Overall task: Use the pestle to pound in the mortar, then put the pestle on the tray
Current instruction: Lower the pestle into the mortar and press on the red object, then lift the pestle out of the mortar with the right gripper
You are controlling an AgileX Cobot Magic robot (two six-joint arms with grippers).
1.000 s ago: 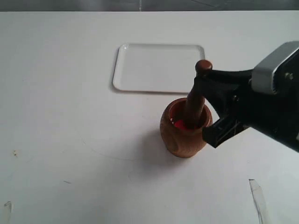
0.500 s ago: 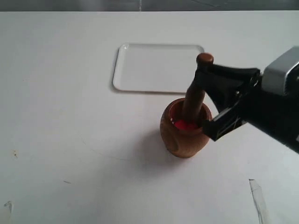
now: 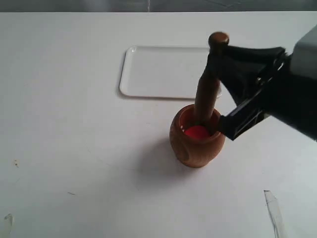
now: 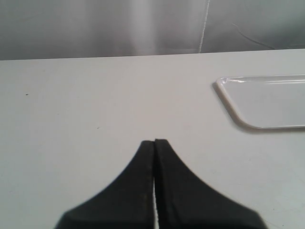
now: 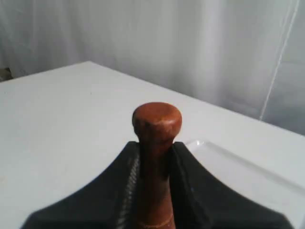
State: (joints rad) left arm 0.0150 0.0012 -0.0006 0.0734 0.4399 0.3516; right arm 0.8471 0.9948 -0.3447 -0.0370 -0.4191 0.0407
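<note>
Now the right gripper (image 3: 212, 62) is clamped on the pestle (image 3: 205, 94) just under its knob. In the right wrist view its two black fingers (image 5: 190, 181) press on either side of the narrow neck. The pestle stands nearly upright, leaning a little, with its thick end down inside the mortar (image 3: 195, 148). I cannot tell whether that end touches the red item (image 3: 196, 132) at the bottom. The mortar sits upright on the white table (image 3: 64, 124), just in front of the tray (image 3: 124, 74) and near its right front corner, close to it but apart. The left gripper (image 4: 154, 143) has its fingers pressed together with nothing between them and is above bare table, with the tray off to one side.
</note>
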